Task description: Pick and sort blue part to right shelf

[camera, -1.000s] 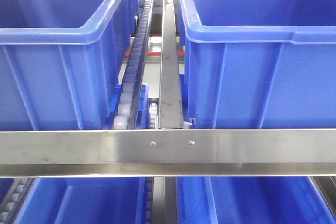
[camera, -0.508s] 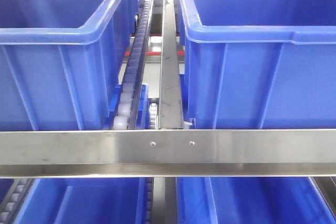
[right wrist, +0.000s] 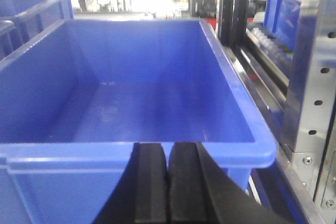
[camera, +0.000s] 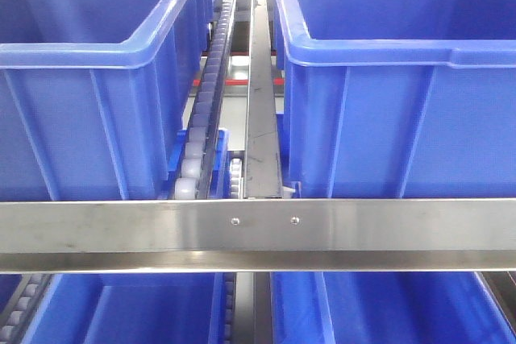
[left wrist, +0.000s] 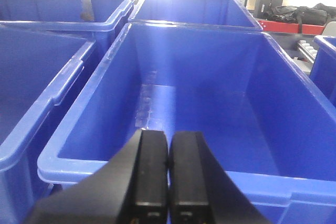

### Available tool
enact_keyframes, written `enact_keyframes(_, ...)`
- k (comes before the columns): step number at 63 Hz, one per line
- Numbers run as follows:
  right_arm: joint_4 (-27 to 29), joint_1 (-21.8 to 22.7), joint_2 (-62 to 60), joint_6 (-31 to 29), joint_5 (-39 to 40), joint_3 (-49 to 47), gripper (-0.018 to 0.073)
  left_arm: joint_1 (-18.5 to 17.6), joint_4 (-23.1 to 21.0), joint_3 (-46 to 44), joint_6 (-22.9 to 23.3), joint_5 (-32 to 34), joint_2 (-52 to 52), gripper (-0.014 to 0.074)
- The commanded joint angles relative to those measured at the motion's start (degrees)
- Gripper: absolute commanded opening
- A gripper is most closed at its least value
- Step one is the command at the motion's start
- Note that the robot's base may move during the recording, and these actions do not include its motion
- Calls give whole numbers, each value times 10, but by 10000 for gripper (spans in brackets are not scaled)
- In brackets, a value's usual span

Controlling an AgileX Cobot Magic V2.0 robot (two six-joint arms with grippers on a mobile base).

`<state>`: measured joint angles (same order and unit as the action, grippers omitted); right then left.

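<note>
The front view looks straight at the right shelf (camera: pixel 258 235), whose steel crossbar runs across the frame, with a white roller track (camera: pixel 205 110) and a steel rail (camera: pixel 262 102) running back between two large blue bins, one on the left (camera: pixel 89 118) and one on the right (camera: pixel 403 118); more blue bins sit on the tier below. No arm shows in this view. In the left wrist view the left claw (left wrist: pixel 168 177) has its two black fingers pressed together with nothing between them, poised at the near rim of a deep blue bin (left wrist: pixel 199 108) whose floor is bare. In the right wrist view the right claw (right wrist: pixel 168 182) is likewise closed tight on nothing, just in front of the near rim of another blue bin (right wrist: pixel 131 98), beside a perforated steel upright (right wrist: pixel 315 66) of the rack. The blue part does not appear in any view.
</note>
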<state>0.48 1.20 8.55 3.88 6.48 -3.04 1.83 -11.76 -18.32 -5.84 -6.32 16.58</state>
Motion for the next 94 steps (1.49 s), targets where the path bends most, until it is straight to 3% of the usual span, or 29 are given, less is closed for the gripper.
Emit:
enact_keyframes(1, -5, 4, -37, -2, 50, 8, 57, 0, -5, -16, 1, 45, 3, 136)
enact_keyframes(6, -5, 3, -86, -2, 49, 36, 57, 0, -5, -16, 1, 45, 3, 136)
enact_keyframes(9, -5, 3, -109, -2, 10, 36, 57, 0, -5, -16, 1, 45, 3, 136)
enact_keyframes(61, -5, -4, -104, -2, 20, 36, 57, 0, -5, -14, 1, 45, 3, 136)
enact_keyframes(70, -5, -4, -104, -2, 20, 36, 57, -10, 101, 20, 9, 78, -15, 136)
enact_keyframes(83, -5, -4, -104, -2, 20, 36, 57, -75, 96, 102, 19, 91, -92, 136)
enact_keyframes(94, -5, -4, -104, -2, 20, 36, 57, -74, 95, 166, 19, 108, -144, 136)
